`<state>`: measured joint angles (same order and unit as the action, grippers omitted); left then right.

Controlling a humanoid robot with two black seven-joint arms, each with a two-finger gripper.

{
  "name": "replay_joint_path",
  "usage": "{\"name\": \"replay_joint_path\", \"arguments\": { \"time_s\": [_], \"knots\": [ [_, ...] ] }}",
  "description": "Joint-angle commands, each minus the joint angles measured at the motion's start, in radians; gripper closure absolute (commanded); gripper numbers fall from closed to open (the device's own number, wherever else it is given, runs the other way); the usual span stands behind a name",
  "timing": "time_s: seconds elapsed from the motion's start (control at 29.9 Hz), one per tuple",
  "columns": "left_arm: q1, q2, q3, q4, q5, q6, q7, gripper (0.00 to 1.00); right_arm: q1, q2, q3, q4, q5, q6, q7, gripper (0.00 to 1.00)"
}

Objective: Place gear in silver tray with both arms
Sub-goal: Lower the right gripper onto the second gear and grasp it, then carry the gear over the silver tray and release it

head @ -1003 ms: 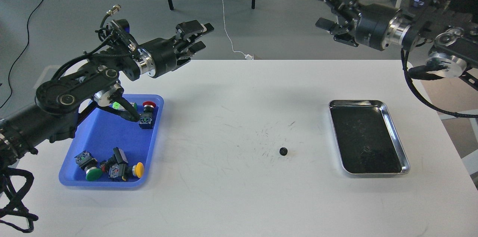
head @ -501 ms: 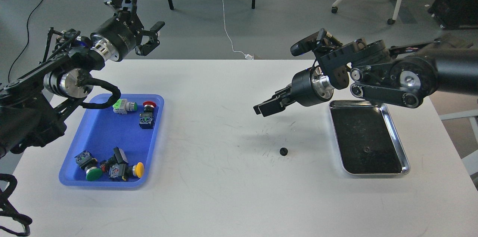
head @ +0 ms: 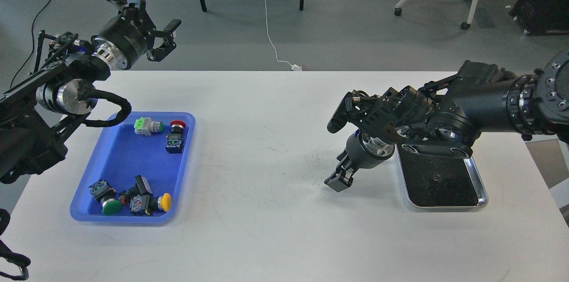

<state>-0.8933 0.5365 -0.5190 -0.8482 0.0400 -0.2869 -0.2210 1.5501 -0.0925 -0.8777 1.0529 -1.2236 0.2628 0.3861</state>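
The silver tray [head: 482, 198] lies at the table's right, partly covered by my right arm. A small dark gear [head: 435, 178] lies on its bottom. The small black gear that lay on the table left of the tray is hidden behind my right gripper [head: 338, 179], which points down at that spot, at or just above the table. Its fingers are seen dark and close together, so I cannot tell whether it is open or shut. My left gripper [head: 155, 4] is open and empty, raised high beyond the table's far left edge.
A blue plastic tray [head: 111, 217] with several push-button switches sits at the left of the white table [head: 266, 228]. Chair legs and cables are on the floor beyond the table.
My right arm has swung down and forward, bringing its gripper onto the spot of the table gear, which is now hidden. My left gripper has moved slightly up and left.
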Motion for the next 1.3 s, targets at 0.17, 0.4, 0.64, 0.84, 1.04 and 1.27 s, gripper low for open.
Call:
{"name": "replay_joint_path", "arguments": {
  "time_s": [0.17,0.4,0.64,0.84,1.04,1.27],
  "knots": [
    [0.001,-0.001,0.005,0.0,0.006,0.009,0.0,0.03,-0.041,0.0,-0.003,-0.024,0.001,-0.031,-0.001,0.5],
    [0.001,-0.001,0.005,0.0,0.006,0.009,0.0,0.03,-0.048,0.002,-0.006,-0.019,0.001,-0.03,-0.001,0.58],
    [0.001,0.0,0.005,0.001,0.006,0.009,0.002,0.03,-0.047,-0.003,-0.009,-0.019,-0.005,-0.028,-0.001,0.89],
    [0.001,0.008,0.005,0.001,0.006,0.008,0.002,0.03,0.002,-0.012,-0.001,-0.025,0.001,-0.033,-0.001,0.9],
    [-0.001,0.014,0.002,0.001,0.006,0.006,0.002,0.03,0.076,-0.098,-0.01,-0.063,-0.02,-0.034,-0.016,0.89],
    [-0.001,0.016,0.0,0.001,0.006,0.006,0.002,0.03,0.041,-0.268,-0.057,-0.117,-0.197,-0.051,-0.02,0.89]
  ]
}}
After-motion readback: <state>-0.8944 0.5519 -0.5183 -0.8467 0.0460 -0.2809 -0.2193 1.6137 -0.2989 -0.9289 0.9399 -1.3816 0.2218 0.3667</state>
